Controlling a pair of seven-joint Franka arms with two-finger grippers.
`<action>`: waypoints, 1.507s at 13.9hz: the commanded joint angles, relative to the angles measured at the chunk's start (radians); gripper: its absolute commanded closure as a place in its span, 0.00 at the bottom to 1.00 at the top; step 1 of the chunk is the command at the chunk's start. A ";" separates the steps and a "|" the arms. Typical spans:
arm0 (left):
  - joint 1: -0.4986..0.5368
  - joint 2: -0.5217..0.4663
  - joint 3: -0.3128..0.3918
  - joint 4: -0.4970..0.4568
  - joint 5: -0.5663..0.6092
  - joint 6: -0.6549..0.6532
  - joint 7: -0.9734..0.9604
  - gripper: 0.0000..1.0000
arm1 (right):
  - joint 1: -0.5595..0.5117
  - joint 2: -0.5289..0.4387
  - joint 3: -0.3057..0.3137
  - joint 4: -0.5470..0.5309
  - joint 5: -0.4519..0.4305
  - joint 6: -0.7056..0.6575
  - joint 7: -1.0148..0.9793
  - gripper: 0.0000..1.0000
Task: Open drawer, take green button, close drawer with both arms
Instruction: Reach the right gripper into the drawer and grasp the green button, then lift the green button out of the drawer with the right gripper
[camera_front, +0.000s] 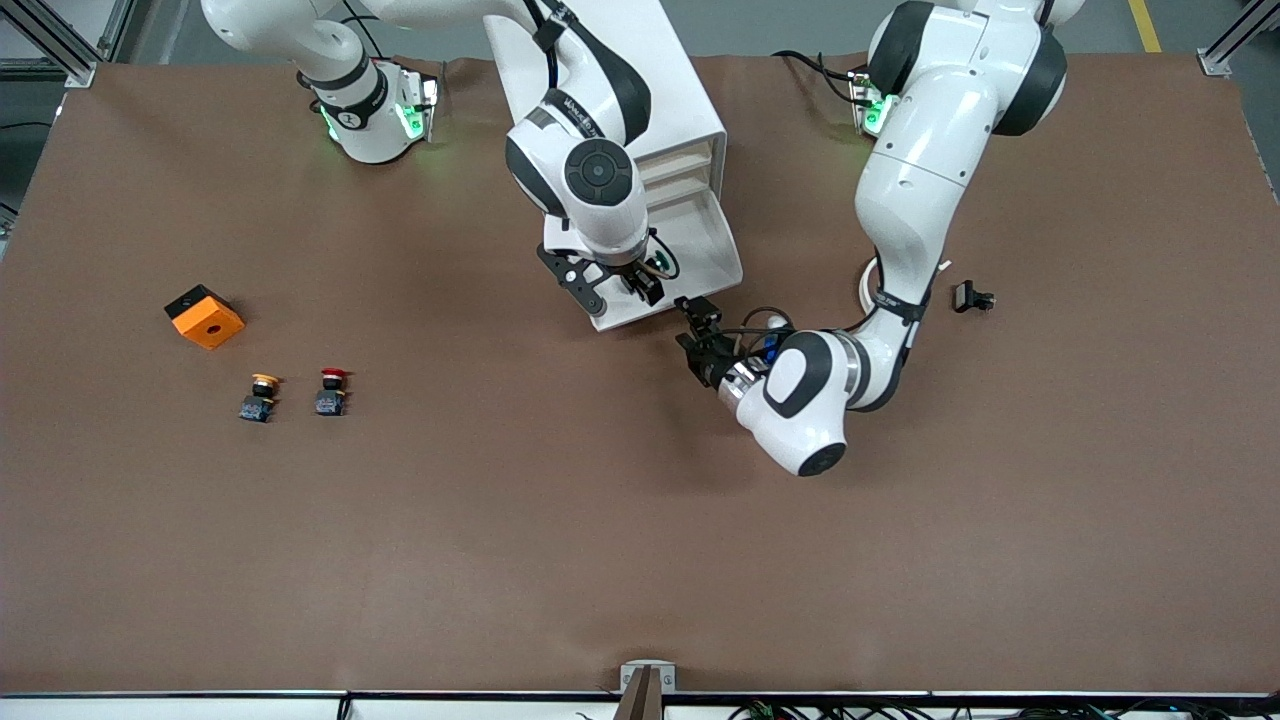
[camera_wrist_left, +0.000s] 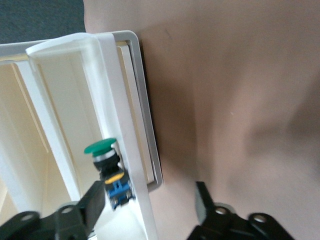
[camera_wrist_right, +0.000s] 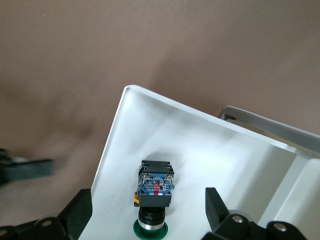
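The right arm is seen reaching from its base over the white cabinet (camera_front: 640, 100), its wrist bent down so that the right gripper (camera_front: 640, 285) hangs over the pulled-out drawer (camera_front: 690, 250). In the right wrist view its fingers (camera_wrist_right: 77, 212) are spread wide on either side of the button (camera_wrist_right: 156, 192), which lies on its side on the drawer's white floor and is not gripped.

The left arm is folded low at its elbow, and the left gripper (camera_front: 700, 335) is held just off the drawer's front corner, toward the left arm's end of the table. Its fingers (camera_wrist_left: 92, 202) are also spread wide and hold nothing.

The button's green cap (camera_wrist_left: 100, 147) is made out in the wrist views (in the front view it is a small green spot beside the right gripper's fingers). The cabinet's grey front rim is shown in the left wrist view.

On the brown table (camera_front: 600, 550), toward the right arm's end, an orange block (camera_front: 204, 316), a yellow-capped button (camera_front: 260, 397) and a red-capped button (camera_front: 331, 391) are set well apart from the cabinet. A small black part (camera_front: 972, 297) lies toward the left arm's end.
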 joint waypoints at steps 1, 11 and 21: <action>0.028 -0.061 0.028 0.030 0.035 -0.007 0.014 0.00 | 0.026 -0.007 -0.010 -0.022 0.016 0.013 0.013 0.00; 0.126 -0.217 0.123 0.037 0.215 0.002 0.552 0.00 | 0.057 0.094 -0.010 -0.008 0.016 0.097 0.012 0.26; 0.104 -0.309 0.140 0.018 0.562 0.100 1.164 0.00 | 0.014 0.111 -0.010 0.111 0.046 0.013 0.066 0.77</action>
